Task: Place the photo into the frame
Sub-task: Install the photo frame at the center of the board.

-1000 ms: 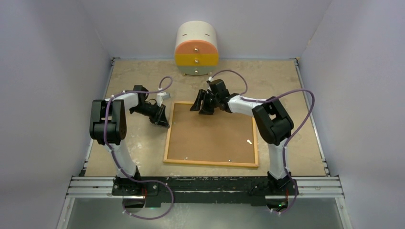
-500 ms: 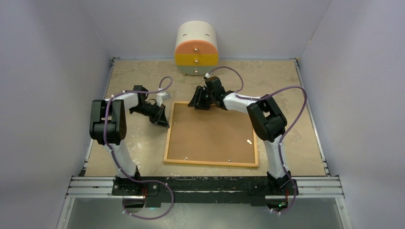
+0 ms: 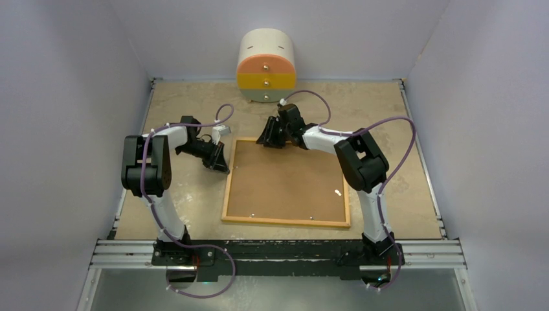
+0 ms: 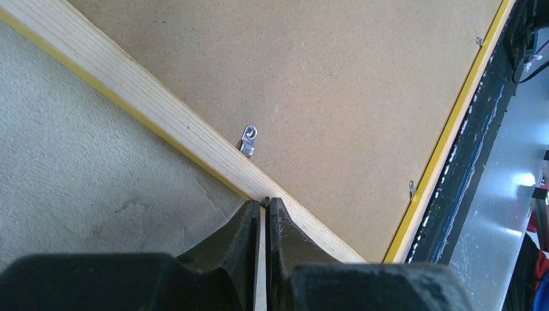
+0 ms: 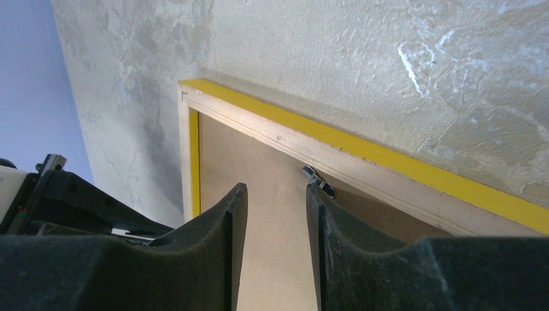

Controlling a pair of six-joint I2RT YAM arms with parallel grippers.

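Observation:
The frame [image 3: 227, 188] lies face down on the table, its light wood back up and yellow showing at the edges. A brown backing board [image 3: 288, 178] fills it. The photo is hidden. My left gripper [image 3: 222, 165] is shut, its tips resting on the frame's left rail [image 4: 149, 103] just below a small metal clip [image 4: 248, 139]. My right gripper [image 3: 267, 141] hangs over the board by the frame's far rail [image 5: 362, 172]. Its jaws stand partly open with only the board [image 5: 259, 155] showing between them. The right fingertip sits right beside a metal clip [image 5: 318, 180].
A round drawer unit with orange and yellow fronts [image 3: 267, 67] stands at the back wall behind the frame. Blue-grey walls close in the table on three sides. A black and metal mounting rail [image 3: 278, 253] runs along the near edge. Another clip [image 4: 411, 188] sits on the frame's near rail.
My right gripper has shifted slightly back by the frame's far rail, and its jaws have narrowed. The left arm has stayed put.

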